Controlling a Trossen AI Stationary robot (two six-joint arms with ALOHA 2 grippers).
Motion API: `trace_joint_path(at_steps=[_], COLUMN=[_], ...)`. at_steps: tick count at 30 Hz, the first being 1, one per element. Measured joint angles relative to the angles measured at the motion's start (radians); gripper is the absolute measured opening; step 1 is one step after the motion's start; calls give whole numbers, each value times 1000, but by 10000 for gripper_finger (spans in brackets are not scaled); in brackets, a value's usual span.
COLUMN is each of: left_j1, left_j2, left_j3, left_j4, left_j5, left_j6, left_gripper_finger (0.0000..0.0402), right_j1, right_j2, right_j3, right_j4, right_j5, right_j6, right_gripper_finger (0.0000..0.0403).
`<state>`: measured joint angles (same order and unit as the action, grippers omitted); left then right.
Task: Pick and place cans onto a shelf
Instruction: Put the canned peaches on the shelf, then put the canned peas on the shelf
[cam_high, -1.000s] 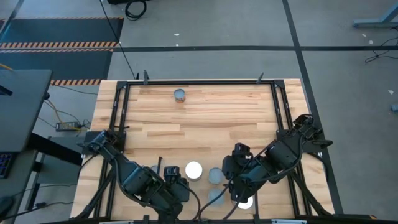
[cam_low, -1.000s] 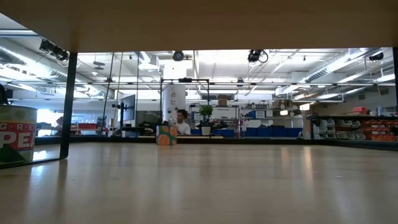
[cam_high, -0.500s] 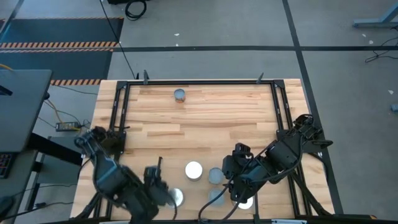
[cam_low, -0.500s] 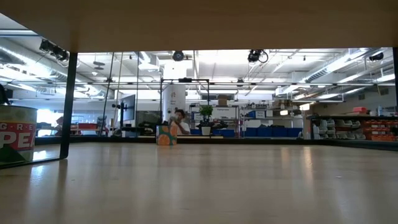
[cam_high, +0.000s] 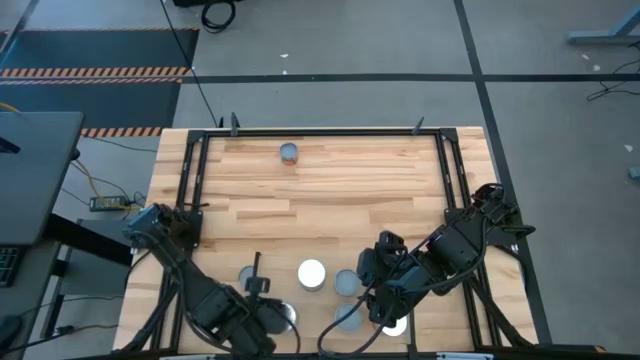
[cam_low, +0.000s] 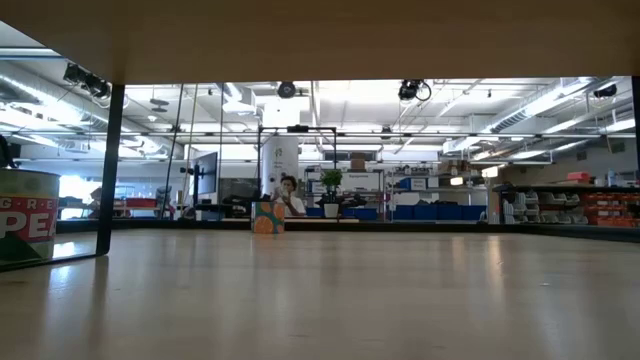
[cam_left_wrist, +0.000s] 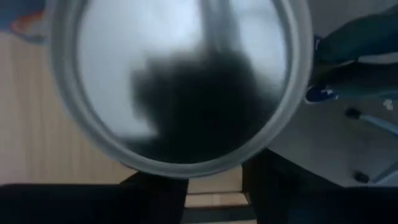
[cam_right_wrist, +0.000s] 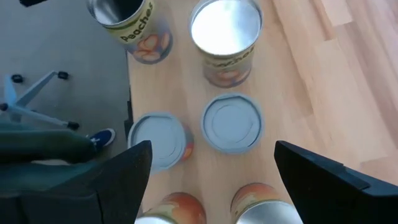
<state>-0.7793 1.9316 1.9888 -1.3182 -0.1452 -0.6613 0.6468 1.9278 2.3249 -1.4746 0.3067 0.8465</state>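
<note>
The planked table fills the middle of the room. A pale wood panel crosses the top of the low view, with a thin black bar dropping from it. I take that for the shelf, and nothing shows resting on top of it.

Both arms reach in from the left and right sides. The right gripper hangs at about 5 o'clock with its fingers spread wide over the cluster of cans, holding nothing. It looks poised to choose one.

The left gripper sits at 7 o'clock, hard against a grey-topped can whose rim fills its wrist view. Whether it has hold of that can I cannot tell.

The other cans crowd 6 o'clock, likely kept there within easy reach. Among them is a white-topped can. One lone can stands near 12 o'clock.
</note>
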Motion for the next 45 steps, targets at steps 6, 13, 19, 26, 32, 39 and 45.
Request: trace_joint_path(at_steps=[6, 13, 19, 26, 32, 39, 45], left_j1=[16, 44, 43, 58, 51, -39, -115], left_j2=[0, 0, 0, -1, -28, -167, -309], left_j3=[0, 0, 0, 0, 0, 0, -117], left_j4=[78, 92, 114, 112, 24, -228, -238], left_j5=[-66, -95, -148, -228, -181, -323, -400], left_j6=[-42, -102, -140, -165, -212, -384, -486], left_gripper_finger=[101, 83, 82, 82, 82, 82, 82], right_j1=[0, 2, 30, 41, 23, 17, 35], right_j2=[0, 0, 2, 48, 132, 128, 127], right_j3=[0, 0, -11, -11, -12, -11, -11], right_j4=[0, 12, 133, 296, 393, 380, 361], right_j5=[-13, -41, -12, 162, 211, 261, 266], right_j6=[1, -3, -82, -186, -307, -301, -250], right_gripper_finger=[346, 346, 346, 346, 346, 346, 346])
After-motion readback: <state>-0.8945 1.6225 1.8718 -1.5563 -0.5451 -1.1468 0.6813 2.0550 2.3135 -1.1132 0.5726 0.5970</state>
